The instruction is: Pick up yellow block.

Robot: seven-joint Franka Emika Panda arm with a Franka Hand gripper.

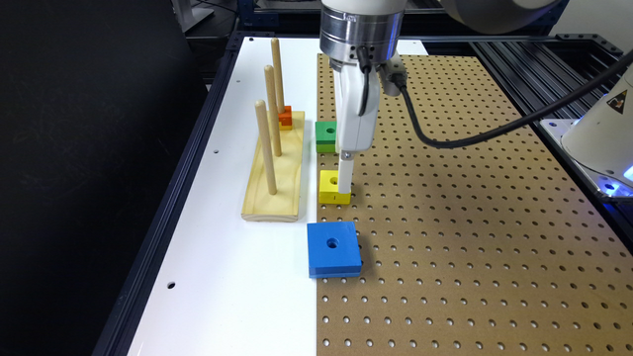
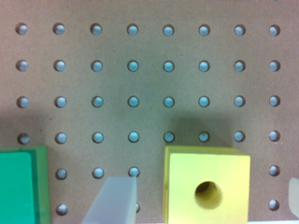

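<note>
The gripper (image 2: 198, 200) is lowered, its fingers spread wide on either side of the small bright-yellow square wooden block (image 1: 334, 187), gripping nothing. The block rests on the brown pegboard (image 1: 470, 222), between the green block (image 1: 326, 136) and blue block (image 1: 333, 248). Closing and lifting remain.

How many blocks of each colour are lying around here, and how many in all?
Yellow block: 1
Green block: 1
Blue block: 1
Orange block: 1
Total: 4 blocks
</note>
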